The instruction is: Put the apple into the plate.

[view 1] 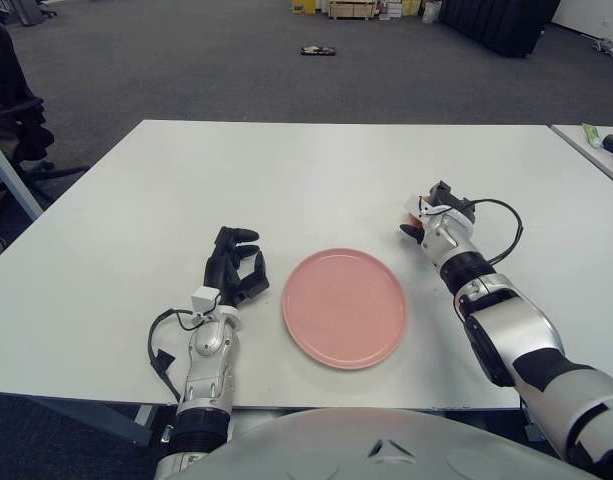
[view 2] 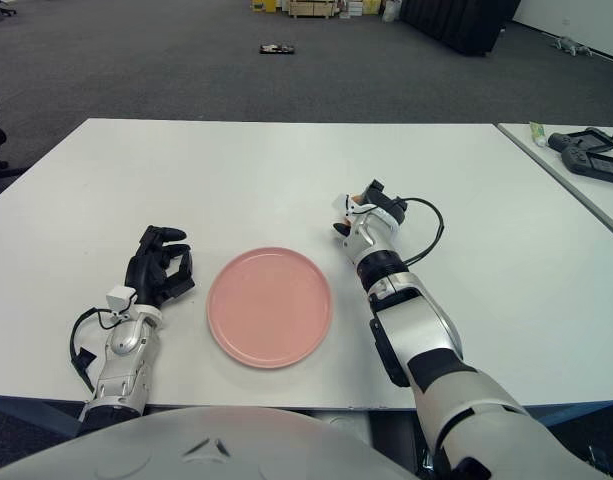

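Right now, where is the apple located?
The apple is inside the right hand, beyond the right edge of the pink plate, on the right side of the white table.
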{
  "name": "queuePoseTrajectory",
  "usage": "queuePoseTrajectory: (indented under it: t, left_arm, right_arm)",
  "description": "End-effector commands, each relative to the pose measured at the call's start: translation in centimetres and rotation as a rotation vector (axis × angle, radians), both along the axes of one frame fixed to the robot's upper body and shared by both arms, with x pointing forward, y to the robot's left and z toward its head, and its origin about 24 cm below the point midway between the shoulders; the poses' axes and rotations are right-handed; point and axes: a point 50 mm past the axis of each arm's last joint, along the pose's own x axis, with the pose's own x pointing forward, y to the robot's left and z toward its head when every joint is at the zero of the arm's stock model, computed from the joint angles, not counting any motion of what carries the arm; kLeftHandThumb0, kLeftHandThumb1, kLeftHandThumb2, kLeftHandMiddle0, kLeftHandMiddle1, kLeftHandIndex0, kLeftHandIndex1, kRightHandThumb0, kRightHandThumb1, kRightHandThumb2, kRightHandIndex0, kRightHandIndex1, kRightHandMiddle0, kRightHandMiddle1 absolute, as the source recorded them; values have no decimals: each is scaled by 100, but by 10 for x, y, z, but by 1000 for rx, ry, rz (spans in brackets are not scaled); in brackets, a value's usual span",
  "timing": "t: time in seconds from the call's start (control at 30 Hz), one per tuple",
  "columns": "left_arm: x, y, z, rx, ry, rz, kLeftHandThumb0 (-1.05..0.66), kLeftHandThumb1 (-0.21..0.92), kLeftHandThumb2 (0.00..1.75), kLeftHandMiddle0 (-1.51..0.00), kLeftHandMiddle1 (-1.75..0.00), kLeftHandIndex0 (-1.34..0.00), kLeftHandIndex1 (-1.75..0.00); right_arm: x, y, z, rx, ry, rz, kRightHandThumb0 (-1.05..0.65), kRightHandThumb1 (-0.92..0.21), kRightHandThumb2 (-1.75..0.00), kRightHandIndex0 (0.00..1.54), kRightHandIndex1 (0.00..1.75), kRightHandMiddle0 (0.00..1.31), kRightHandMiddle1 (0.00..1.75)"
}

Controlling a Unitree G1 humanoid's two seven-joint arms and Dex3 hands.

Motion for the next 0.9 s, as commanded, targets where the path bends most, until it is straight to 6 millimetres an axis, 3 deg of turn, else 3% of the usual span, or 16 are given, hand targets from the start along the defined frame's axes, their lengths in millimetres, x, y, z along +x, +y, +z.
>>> queuePoseTrajectory:
  t: [0.0,0.13,0.27,0.4,0.5,0.6,0.87]
  left_arm:
    - [-11,3,-17,-6,106,15,-1,46,115,-53,-167,-31,-175]
    - [-11,4,-17,-6,108,17,-1,46,114,-52,-167,-30,-175]
    - [-11,5,-17,-2,107,21,-1,47,113,-53,-166,-29,-175]
    - [-11,4,-16,-14,96,18,-1,44,117,-55,-167,-31,-175]
    - [-12,5,-17,-18,97,15,-1,42,119,-55,-168,-32,-175]
    - [-12,5,-16,-13,99,15,-1,41,120,-55,-168,-33,-175]
    - [-12,5,-16,-15,100,26,-1,43,117,-55,-166,-32,-175]
  right_arm:
    - [-2,-3,-3,-22,97,7,-65,-36,-99,0,78,0,79]
    - [-4,-5,-4,-35,133,21,-66,-37,-98,0,89,0,84]
    - [-5,-5,-5,-51,154,41,-67,-36,-100,0,111,0,99]
    - [-8,-9,-9,-79,146,65,-65,-36,-107,5,127,5,138]
    - [-9,-10,-9,-83,110,44,-61,-34,-113,9,131,16,156]
    - [-10,-12,-9,-68,60,4,-49,-43,-108,14,134,41,164]
    - [-10,-14,-9,-41,-28,-43,-45,-40,-114,23,143,58,165]
